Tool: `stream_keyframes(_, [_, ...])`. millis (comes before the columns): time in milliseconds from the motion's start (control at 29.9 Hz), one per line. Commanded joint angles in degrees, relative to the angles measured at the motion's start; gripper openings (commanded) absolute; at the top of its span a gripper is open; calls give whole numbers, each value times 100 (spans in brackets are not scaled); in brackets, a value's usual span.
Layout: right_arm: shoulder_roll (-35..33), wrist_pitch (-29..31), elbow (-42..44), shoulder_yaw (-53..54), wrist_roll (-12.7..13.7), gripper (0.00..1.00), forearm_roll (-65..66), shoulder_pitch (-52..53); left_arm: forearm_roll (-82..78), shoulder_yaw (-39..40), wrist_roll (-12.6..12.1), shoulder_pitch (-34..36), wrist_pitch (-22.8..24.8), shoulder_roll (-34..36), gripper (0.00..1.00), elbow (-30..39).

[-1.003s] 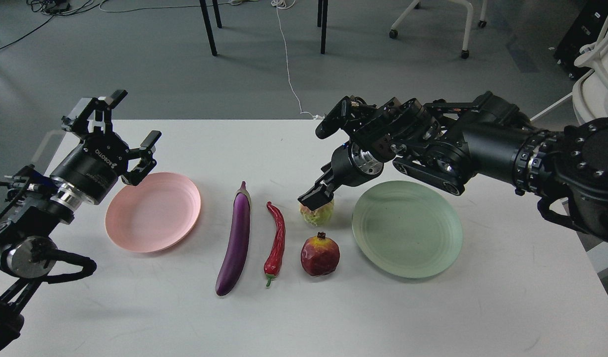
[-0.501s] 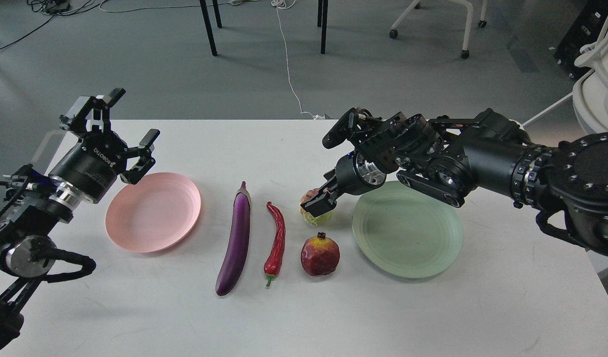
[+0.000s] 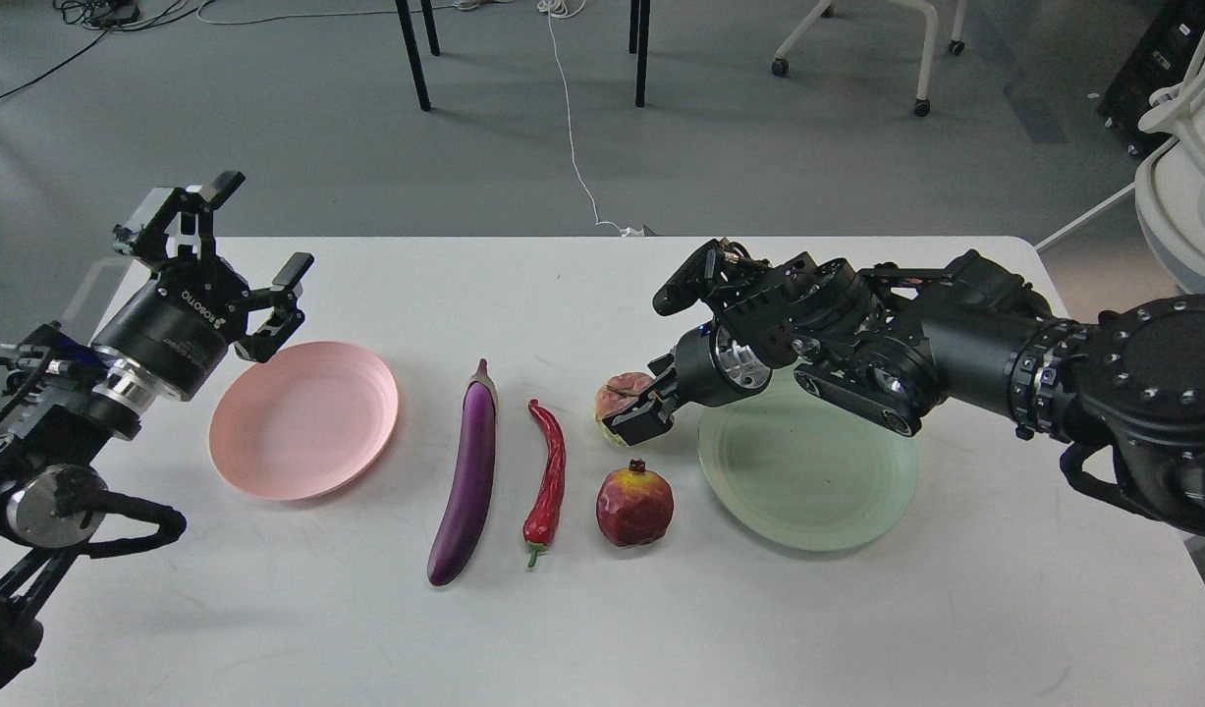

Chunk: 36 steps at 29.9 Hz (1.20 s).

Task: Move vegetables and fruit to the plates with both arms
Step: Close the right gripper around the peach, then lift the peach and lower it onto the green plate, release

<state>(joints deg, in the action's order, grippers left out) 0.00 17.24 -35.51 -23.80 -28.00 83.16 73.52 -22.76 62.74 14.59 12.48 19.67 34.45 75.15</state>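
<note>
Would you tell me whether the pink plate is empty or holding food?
Empty: the pink plate shows bare surface, nothing lying on it.

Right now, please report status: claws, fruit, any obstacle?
Left claw open, above pink plate edge. Right claw down on lumpy fruit, grip unclear. Both plates bare. Pomegranate close beside; green plate path free.

The scene is bright and evenly lit from overhead — soft, diffuse light with no hard glare. Shadows on the white table (image 3: 602,628) are faint and short, pooling just under the eggplant (image 3: 467,476) and the green plate (image 3: 808,471). The eggplant's glossy skin carries a thin highlight. Focus is sharp throughout — only mild wide-angle bending shows near the edges of the view.
</note>
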Motion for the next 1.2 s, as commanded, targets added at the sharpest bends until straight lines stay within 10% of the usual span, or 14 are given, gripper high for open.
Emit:
stream_keyframes(0, [0, -2, -9, -2, 0, 74, -2, -13, 0, 1, 0, 0, 2, -8, 99, 0])
stream_keyframes(167, [0, 16, -9, -2, 0, 43, -11, 66, 0, 1, 0, 0, 2, -8, 99, 0])
stream_keyframes(401, [-18, 60, -332, -11, 0, 42, -28, 838, 0, 1, 0, 0, 2, -8, 99, 8])
stream_keyframes(802, [-2469, 77, -1890, -670, 0, 43, 428, 1323, 0, -8, 0, 0, 2, -34, 99, 123])
stream_keyframes(1170, [-2620, 60, -1802, -582, 0, 59, 490, 567, -9, -8, 0, 0, 2, -52, 99, 132])
